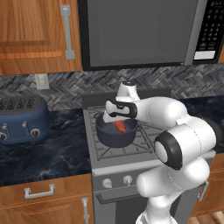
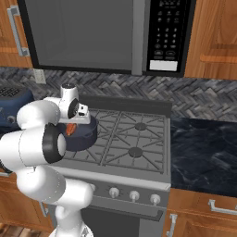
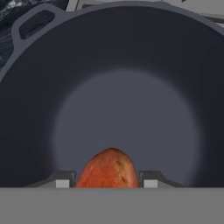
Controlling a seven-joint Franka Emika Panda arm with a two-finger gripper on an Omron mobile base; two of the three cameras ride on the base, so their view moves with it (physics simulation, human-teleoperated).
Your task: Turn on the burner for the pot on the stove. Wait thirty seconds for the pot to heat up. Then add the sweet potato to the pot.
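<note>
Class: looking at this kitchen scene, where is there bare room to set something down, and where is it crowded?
Free: the pot floor ahead of the sweet potato; the stove grates right of the pot; dark counter between the toaster and stove; counter right of the stove. Crowded: the front-left burner, where the shut claw holds the sweet potato over the pot.

Grey stove (image 1: 144,144) bearing the dark pot (image 1: 114,135); black counter (image 1: 43,148) bearing a blue toaster (image 1: 22,119).

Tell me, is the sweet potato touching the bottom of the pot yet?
Apart. In the hand view the sweet potato sits pinched between the gripper fingers, with the bare floor of the pot well beyond its tip.
</note>
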